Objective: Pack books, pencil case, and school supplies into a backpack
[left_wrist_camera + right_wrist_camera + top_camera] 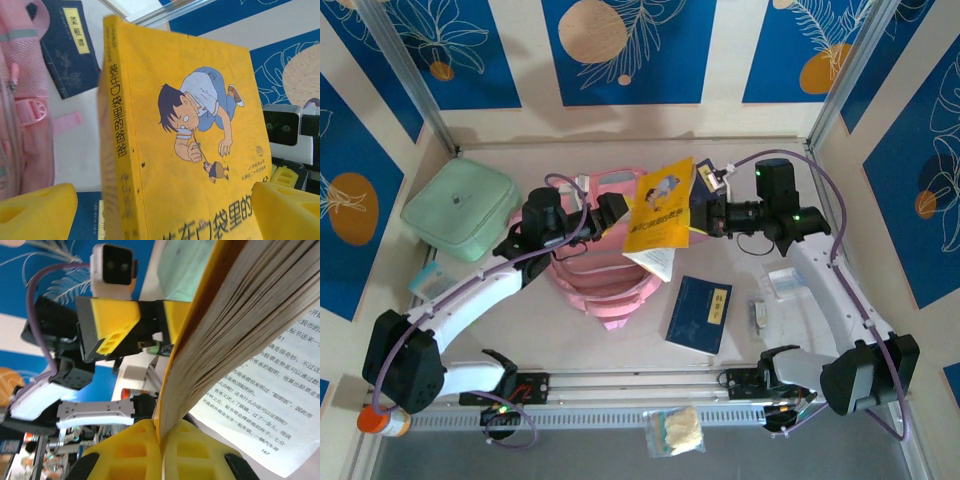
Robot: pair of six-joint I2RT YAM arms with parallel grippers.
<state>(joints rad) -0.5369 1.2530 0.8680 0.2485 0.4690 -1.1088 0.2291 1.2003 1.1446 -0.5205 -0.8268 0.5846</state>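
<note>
The yellow book (660,215) hangs tilted above the pink backpack (605,275), its pages fanning open below. My right gripper (698,212) is shut on the book's right edge; in the right wrist view the yellow pads (140,450) pinch the cover and pages (235,325). My left gripper (617,207) stands open at the book's left side. Its two yellow fingertips (35,212) are spread wide, with the cartoon cover (200,150) just ahead of them. Two dark navy books lie flat on the table to the right of the backpack, also seen as navy books (70,47).
A mint green pouch (460,210) sits at the back left. A clear plastic box (785,283) and a small white item (758,313) lie beside the right arm. An orange-capped bottle (382,420) stands at the near left corner.
</note>
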